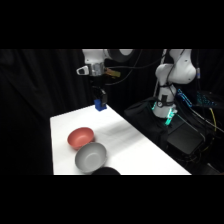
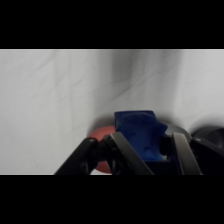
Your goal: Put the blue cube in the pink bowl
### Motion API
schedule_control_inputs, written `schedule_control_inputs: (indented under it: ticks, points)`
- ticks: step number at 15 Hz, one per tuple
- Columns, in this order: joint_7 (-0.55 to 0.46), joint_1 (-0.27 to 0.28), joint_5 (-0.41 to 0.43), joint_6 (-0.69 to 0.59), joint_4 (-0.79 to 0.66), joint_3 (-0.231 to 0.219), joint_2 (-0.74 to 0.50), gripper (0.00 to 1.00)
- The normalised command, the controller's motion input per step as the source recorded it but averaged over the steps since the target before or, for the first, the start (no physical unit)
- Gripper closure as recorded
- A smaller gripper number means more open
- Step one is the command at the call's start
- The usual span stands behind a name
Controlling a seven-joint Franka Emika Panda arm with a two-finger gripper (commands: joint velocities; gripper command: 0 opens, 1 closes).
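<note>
Wrist view first: I'm looking at the black two-finger gripper [image 2: 150, 150] pinching the small bright-blue cube [image 2: 137, 132], one finger on each side of it, low and centre in the frame. Behind the left finger a sliver of the round salmon-pink bowl [image 2: 101, 135] peeks out, and a dark rounded shape sits at the lower right edge; I can't tell what that is. White tabletop [image 2: 50, 100] fills everything above.

Side view now: the gripper [image 1: 100, 104] hangs from the white arm [image 1: 95, 62] at upper centre, with the blue cube [image 1: 101, 106] held clear of the white table [image 1: 135, 145], over its far edge. The pink bowl [image 1: 80, 137] sits toward the lower left, well apart from the cube. A slightly larger grey bowl [image 1: 90, 156] touches it just below. The arm's base [image 1: 172, 75] stands at the upper right.
</note>
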Motion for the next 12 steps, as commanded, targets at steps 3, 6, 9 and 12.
schedule_control_inputs:
  ticks: [3, 6, 9, 12]
  points:
    - [-0.19, -0.065, 0.152, -0.24, 0.59, 0.029, 0.36, 0.8]
    - [-0.19, -0.087, 0.165, -0.24, 0.59, 0.044, 0.37, 0.8]
    - [-0.22, -0.109, 0.196, -0.16, 0.52, 0.068, 0.36, 0.8]
    - [-0.21, -0.121, 0.203, -0.06, 0.45, 0.092, 0.36, 0.8]
